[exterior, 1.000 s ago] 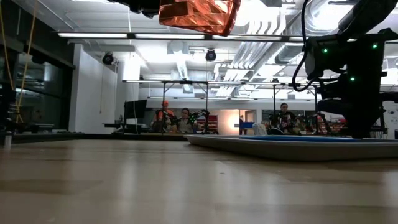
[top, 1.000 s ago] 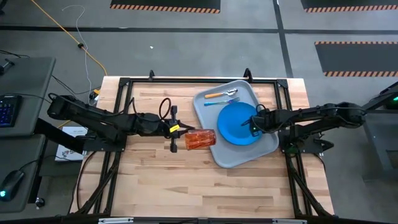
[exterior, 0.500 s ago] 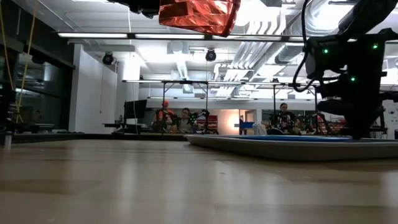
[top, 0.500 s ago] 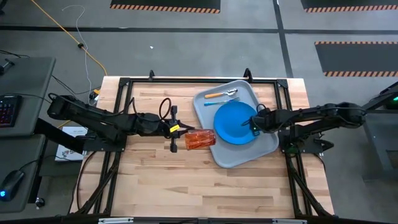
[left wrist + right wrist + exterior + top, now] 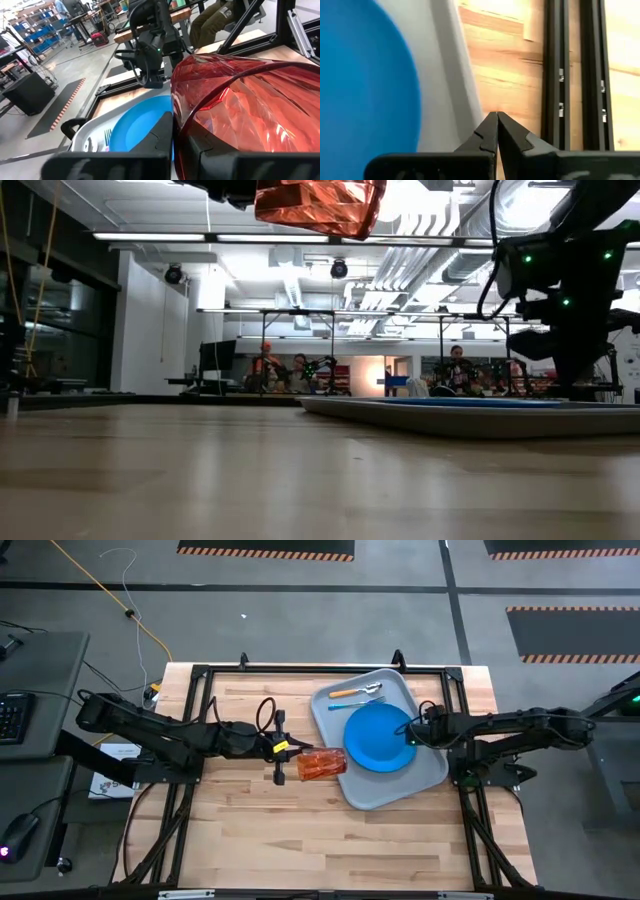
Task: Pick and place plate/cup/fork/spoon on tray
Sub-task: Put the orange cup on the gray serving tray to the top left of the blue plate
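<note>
Seen from above the wooden worktop point(image 5: 260, 810): left end effector point(image 5: 290, 758) pinching the red-orange cup point(image 5: 321, 763), held lying sideways in the air just left of the tray point(image 5: 425, 775) and well clear of the wood, as shown at table height, where the cup point(image 5: 320, 204) hung near the ceiling line. Pictured on the pale grey-blue tray, set at a slight angle on the right half of the worktop: the bright blue plate point(image 5: 379, 737) lying flat in the middle, the orange-handled spoon point(image 5: 356, 691) and the blue fork point(image 5: 357, 702) side by side just beyond it, at the far end. Right end effector point(image 5: 414, 733) pressed together and empty, poised at the plate's right edge over the tray's right rim, fingers point(image 5: 496, 131) meeting at a point above the grey rim and the wood beside it. Glimpsed far off in the room behind: several seated people point(image 5: 281, 372) at benches
</note>
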